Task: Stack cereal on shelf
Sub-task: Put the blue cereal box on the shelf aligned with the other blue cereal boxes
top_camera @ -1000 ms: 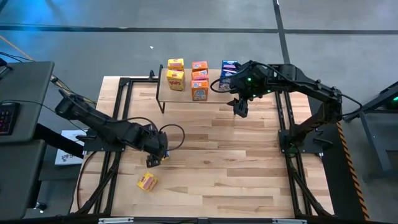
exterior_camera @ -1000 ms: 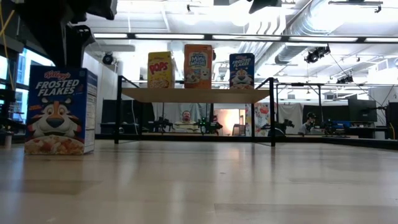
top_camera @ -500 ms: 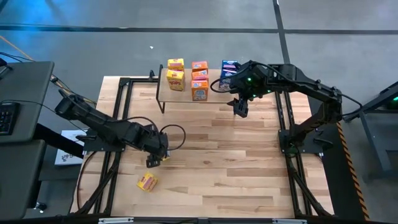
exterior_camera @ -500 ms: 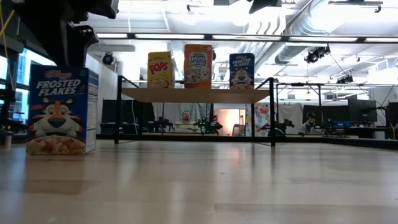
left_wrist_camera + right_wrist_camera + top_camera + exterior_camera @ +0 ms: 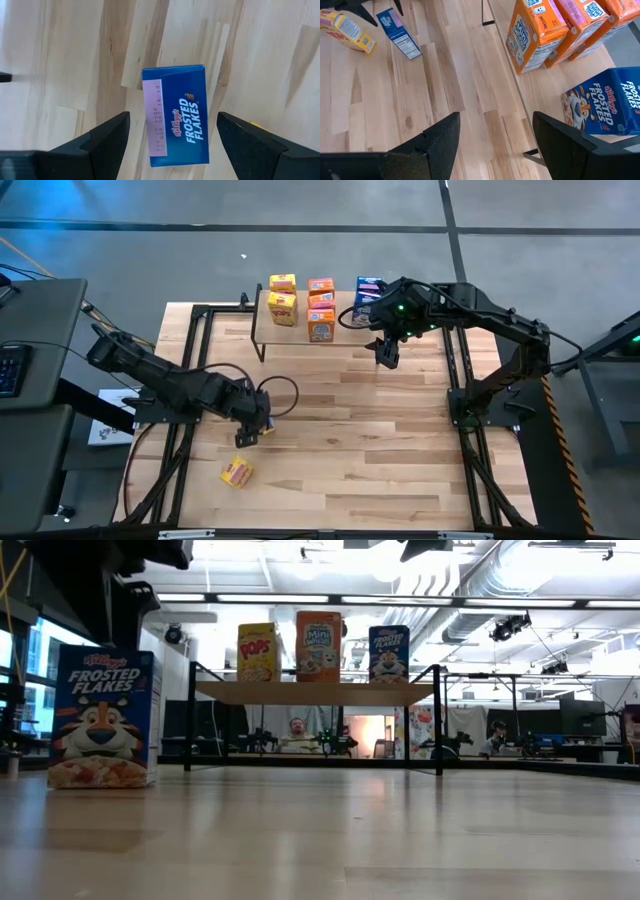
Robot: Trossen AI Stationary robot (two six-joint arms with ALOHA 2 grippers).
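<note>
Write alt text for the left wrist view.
A blue Frosted Flakes cereal box stands on the wooden tabletop, seen from above between the left gripper's two open dark fingers, which do not touch it.

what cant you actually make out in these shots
- Low view: the left claw is just a dark shape at the upper left; the right claw is cut off at the top edge.
- High view: the blue Frosted Flakes box on the table is hidden under the left claw.
- High view: the shelf top is mostly covered by boxes; print too small to read.
- Right wrist view: the blue box on the shelf is cut off by the frame edge.
</note>
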